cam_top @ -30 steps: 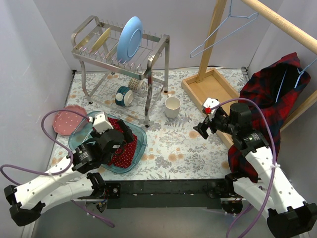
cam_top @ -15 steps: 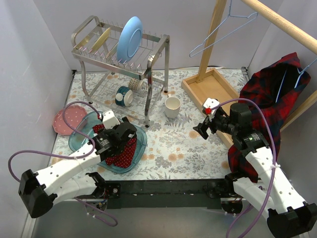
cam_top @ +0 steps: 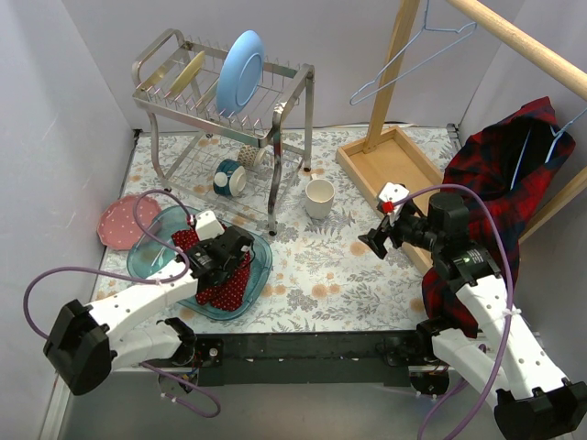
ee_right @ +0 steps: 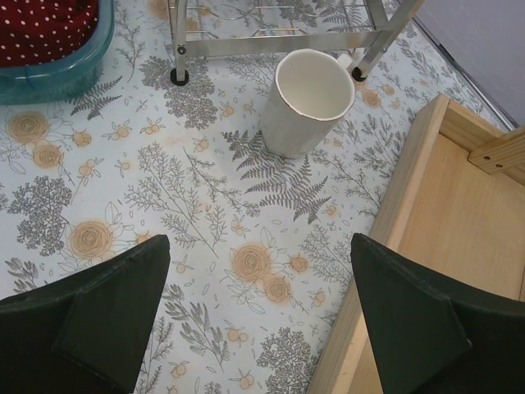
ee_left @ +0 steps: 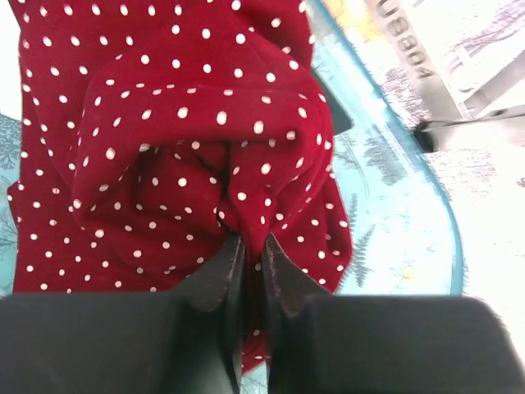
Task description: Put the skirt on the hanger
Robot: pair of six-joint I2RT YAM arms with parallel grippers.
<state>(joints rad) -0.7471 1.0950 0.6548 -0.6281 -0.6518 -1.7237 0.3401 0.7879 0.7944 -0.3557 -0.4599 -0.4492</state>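
Note:
The red polka-dot skirt (cam_top: 237, 286) (ee_left: 189, 123) lies bunched in a clear teal tray (cam_top: 147, 263) (ee_left: 394, 213) at the near left. My left gripper (cam_top: 220, 266) (ee_left: 250, 238) is down in the tray, shut on a raised fold of the skirt. An empty wire hanger (cam_top: 413, 60) hangs from the wooden rail at the back right. My right gripper (cam_top: 376, 240) (ee_right: 261, 246) hovers open over the flowered tablecloth beside the wooden tray, holding nothing. The right wrist view catches a corner of the skirt (ee_right: 41, 29) at its top left.
A metal dish rack (cam_top: 220, 101) with a blue plate stands at the back left, a mug (cam_top: 229, 177) under it. A white cup (cam_top: 319, 197) (ee_right: 308, 98) stands mid-table. A wooden tray (cam_top: 390, 160), a pink plate (cam_top: 124, 220) and a hanging plaid shirt (cam_top: 495, 183) are also here.
My left gripper came down onto the skirt in the teal tray and went from open to shut on a fold of it. The right arm stayed put.

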